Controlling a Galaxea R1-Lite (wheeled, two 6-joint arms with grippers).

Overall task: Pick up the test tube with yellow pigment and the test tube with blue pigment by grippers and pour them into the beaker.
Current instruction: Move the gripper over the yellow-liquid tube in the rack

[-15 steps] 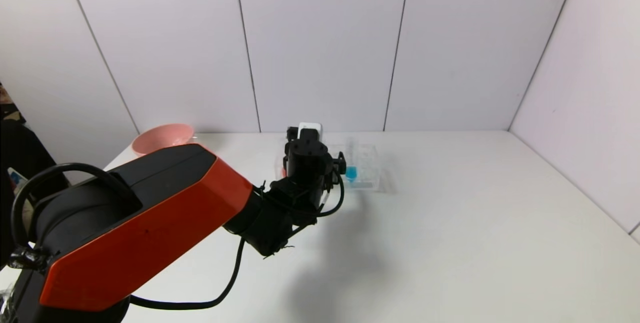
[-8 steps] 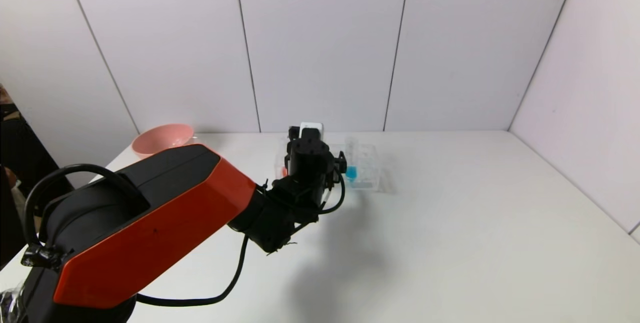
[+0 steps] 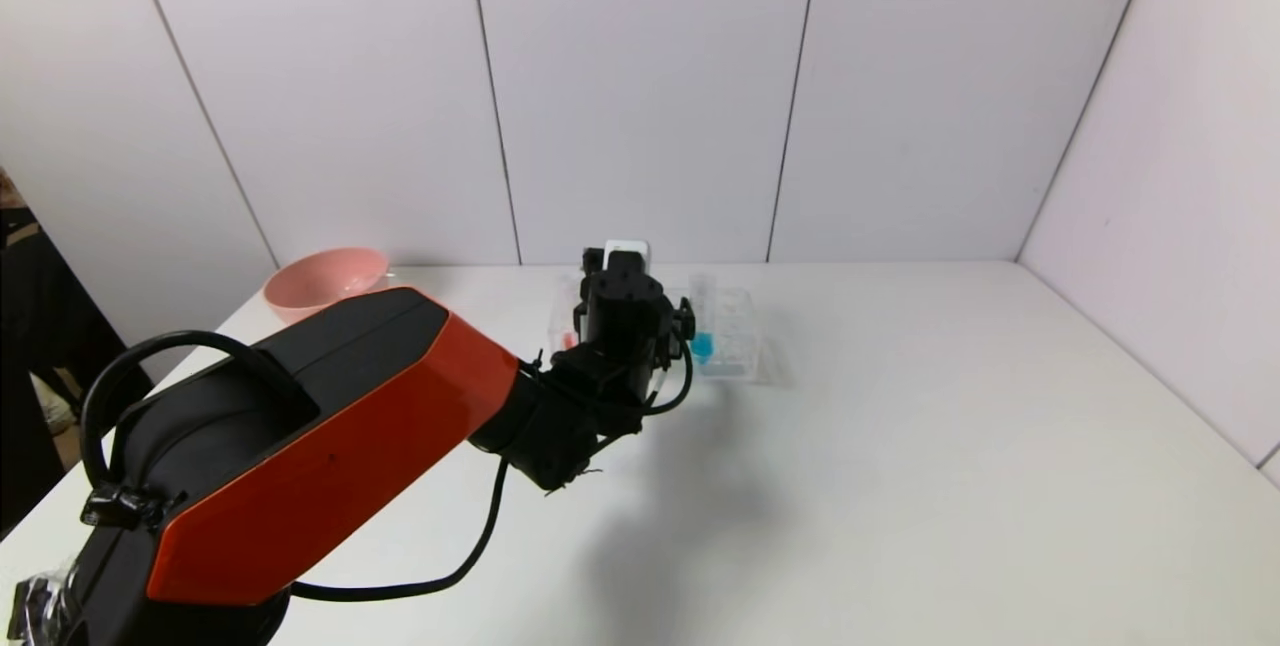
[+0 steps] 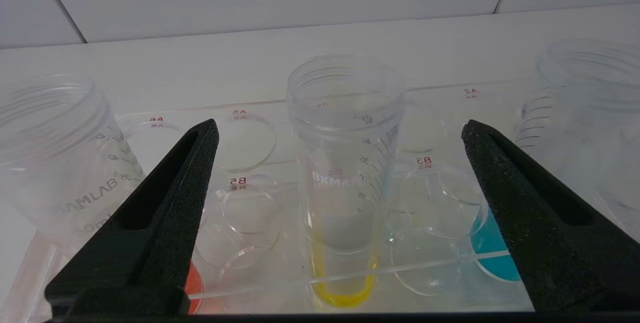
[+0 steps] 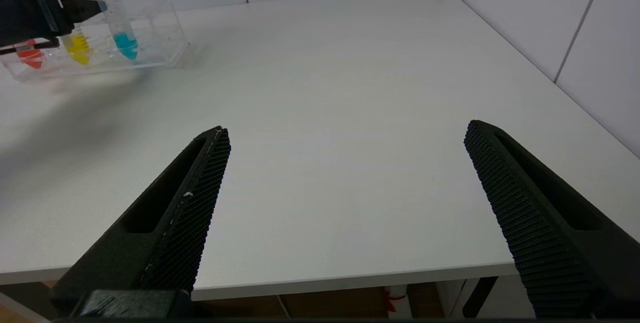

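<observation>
Left wrist view: left gripper (image 4: 340, 130) wide open, straddling yellow tube (image 4: 342, 183) in rack (image 4: 260, 283); blue tube (image 4: 487, 250) beside; right gripper (image 5: 345, 135) open.

Neighbouring tubes close beside the yellow tube (image 4: 344, 173), tool (image 4: 340, 133) fingers astride.

The yellow tube (image 4: 344, 183) is clear with pale printed gradations and yellow liquid at its tip; the blue tube (image 4: 575, 153) holds bright blue. A third tube (image 4: 60, 163) shows red-orange. The rack (image 4: 250, 198) is clear with red labels. The arm (image 3: 300, 446) is orange and black, the bowl (image 3: 325, 276) pink, the table (image 3: 900, 446) white.
</observation>
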